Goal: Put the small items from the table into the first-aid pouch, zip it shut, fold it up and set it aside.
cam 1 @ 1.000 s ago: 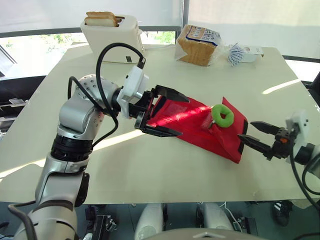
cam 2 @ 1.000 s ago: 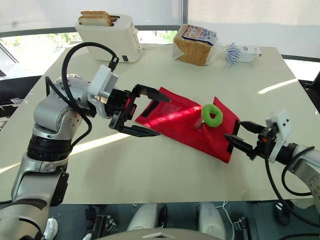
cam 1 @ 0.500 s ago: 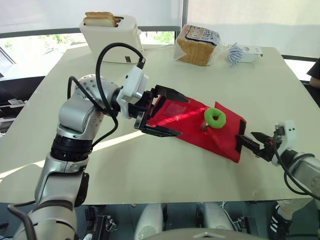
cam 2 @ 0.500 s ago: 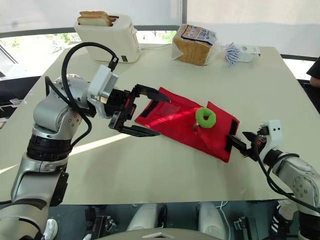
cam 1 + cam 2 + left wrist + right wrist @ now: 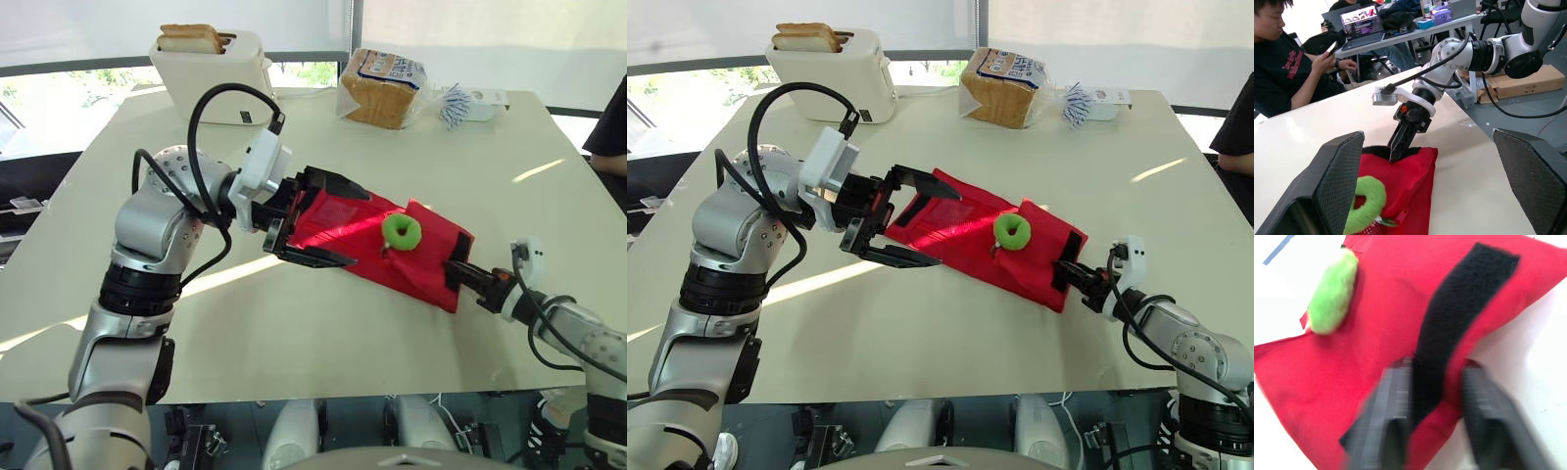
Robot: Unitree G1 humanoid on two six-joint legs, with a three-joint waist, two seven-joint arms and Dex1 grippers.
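Ring lies on pouch; toaster stands behind.

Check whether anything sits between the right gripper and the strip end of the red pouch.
Nothing visible does. The right gripper is at the edge of the red pouch, right by its black strip. The green ring lies on top of the pouch farther in, off that line of approach.

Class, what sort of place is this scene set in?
Probably a robotics lab or shared office: a person sits by a laptop, and a toaster and bread bag look staged on the table.
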